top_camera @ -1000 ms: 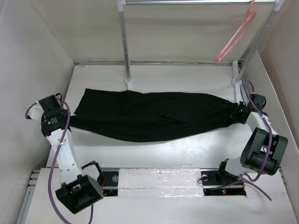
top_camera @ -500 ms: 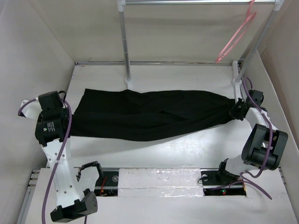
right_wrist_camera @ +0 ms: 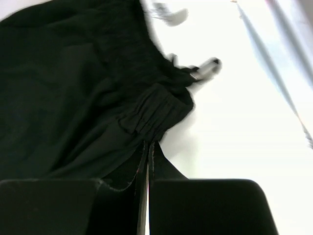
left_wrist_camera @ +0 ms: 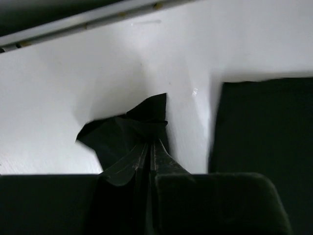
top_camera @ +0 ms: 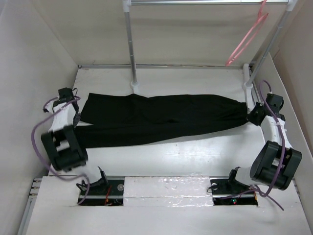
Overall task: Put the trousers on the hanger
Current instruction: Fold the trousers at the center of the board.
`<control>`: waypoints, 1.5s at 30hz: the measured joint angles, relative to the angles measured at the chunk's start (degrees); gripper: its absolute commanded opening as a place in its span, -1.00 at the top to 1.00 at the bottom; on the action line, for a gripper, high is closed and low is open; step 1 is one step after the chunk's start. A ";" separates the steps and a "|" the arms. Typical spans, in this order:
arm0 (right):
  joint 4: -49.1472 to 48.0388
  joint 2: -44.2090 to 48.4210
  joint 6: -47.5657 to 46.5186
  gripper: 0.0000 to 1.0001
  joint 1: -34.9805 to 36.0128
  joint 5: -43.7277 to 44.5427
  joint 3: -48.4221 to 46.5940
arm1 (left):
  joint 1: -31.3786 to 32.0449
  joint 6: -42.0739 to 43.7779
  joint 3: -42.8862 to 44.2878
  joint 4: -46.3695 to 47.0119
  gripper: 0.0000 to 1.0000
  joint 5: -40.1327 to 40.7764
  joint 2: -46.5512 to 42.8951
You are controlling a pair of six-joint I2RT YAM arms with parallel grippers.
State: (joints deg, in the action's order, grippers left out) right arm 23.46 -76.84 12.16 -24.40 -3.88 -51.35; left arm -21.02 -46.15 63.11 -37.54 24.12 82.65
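The white table (top_camera: 195, 152) carries the trousers (top_camera: 161, 120), pulled out flat in a long black band running left to right between the two arms. Behind them stands the white rack (top_camera: 131, 49). The pink hanger (top_camera: 247, 39) hangs from its rail at the upper right, well apart from the cloth. The left gripper (left_wrist_camera: 150, 147) is pinched tight on a bunched corner at the left end. The right gripper (right_wrist_camera: 146, 149) is clamped on the gathered waistband at the right end.

Top view high, looking down; wrist views close, sharing trousers (top_camera: 161, 120).
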 measured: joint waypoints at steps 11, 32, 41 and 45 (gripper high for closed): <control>2.14 8.48 -3.80 1.00 -4.22 1.16 5.84 | 0.04 6.64 8.98 5.33 -0.92 -1.99 23.39; -3.34 2.21 -1.84 1.00 -1.33 -7.04 7.17 | -14.01 4.24 -23.19 7.45 -0.45 -20.94 -16.72; -2.97 7.85 -2.16 1.00 -1.01 -7.08 8.61 | -13.99 1.31 -24.92 12.68 0.14 -24.33 -10.12; -2.40 10.32 -3.34 1.00 -1.11 -6.73 10.03 | -13.99 0.44 -26.60 15.47 1.00 -25.27 -6.32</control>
State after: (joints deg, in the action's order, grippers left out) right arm 21.06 -66.52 8.82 -25.52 -10.61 -41.32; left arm -35.00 -45.71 36.51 -22.06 -1.15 76.34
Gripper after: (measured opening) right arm 0.019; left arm 0.050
